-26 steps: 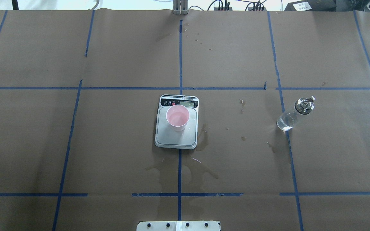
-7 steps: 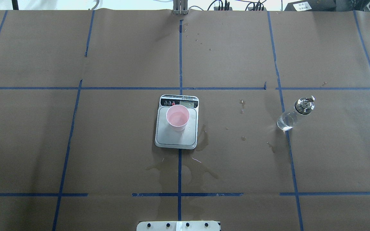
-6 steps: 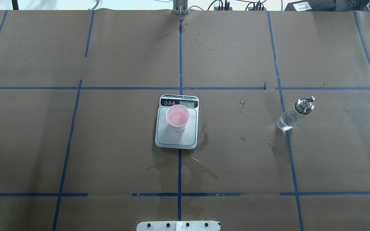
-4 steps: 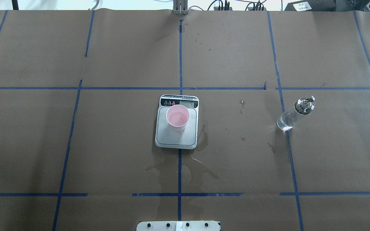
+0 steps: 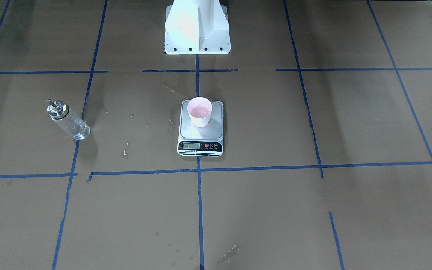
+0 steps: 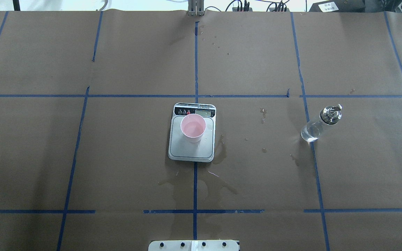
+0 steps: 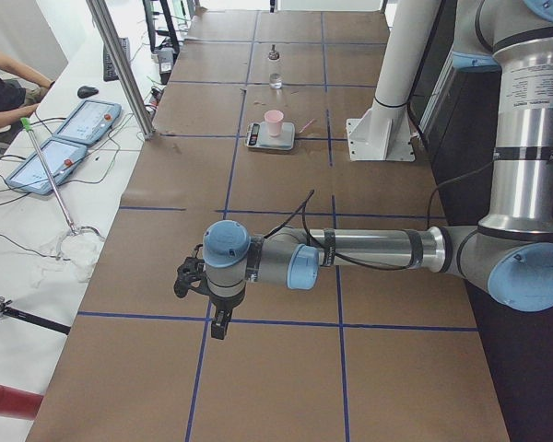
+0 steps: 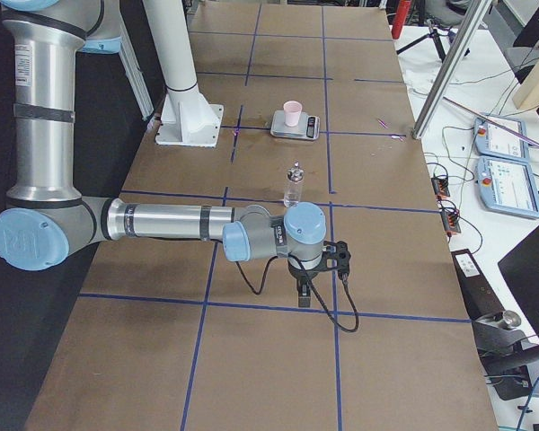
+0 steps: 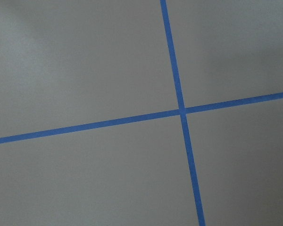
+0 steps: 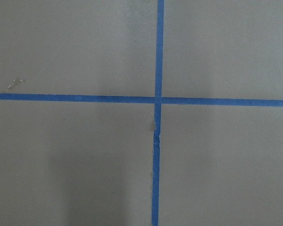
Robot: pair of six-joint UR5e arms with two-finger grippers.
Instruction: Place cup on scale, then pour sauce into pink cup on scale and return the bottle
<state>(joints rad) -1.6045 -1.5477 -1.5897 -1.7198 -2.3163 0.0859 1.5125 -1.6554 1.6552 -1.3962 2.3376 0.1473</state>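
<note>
Cup [image 6: 193,127] stands upright on the scale [image 6: 191,148], on the half of the steel platform nearer the black display strip. Its rim overlaps that strip in the overhead view. We cannot read the display.

Bottle [image 6: 318,127] stands upright on the brown paper [image 6: 134,62] on the robot's right side, well apart from the scale. Its base sits on a line of blue tape [image 6: 312,164]. Nothing is touching it. The clear sauce [image 6: 310,134] shows in its lower part, with the metal collar and spout on top.

Wet stains [image 6: 201,184] lie on the paper on the robot's side of the scale and along the scale's right edge. A few small drops lie between the scale and the bottle.

Left gripper [image 7: 219,324] hangs high over the paper, pointing down, far from the scale toward the table's left end. Right gripper [image 8: 304,296] does the same toward the right end, with the bottle nearer to it than the scale is.

We see these grippers only in the side views. We cannot tell how far their fingers are spread, and nothing shows between them. Each wrist camera shows only paper and a tape crossing.
</note>
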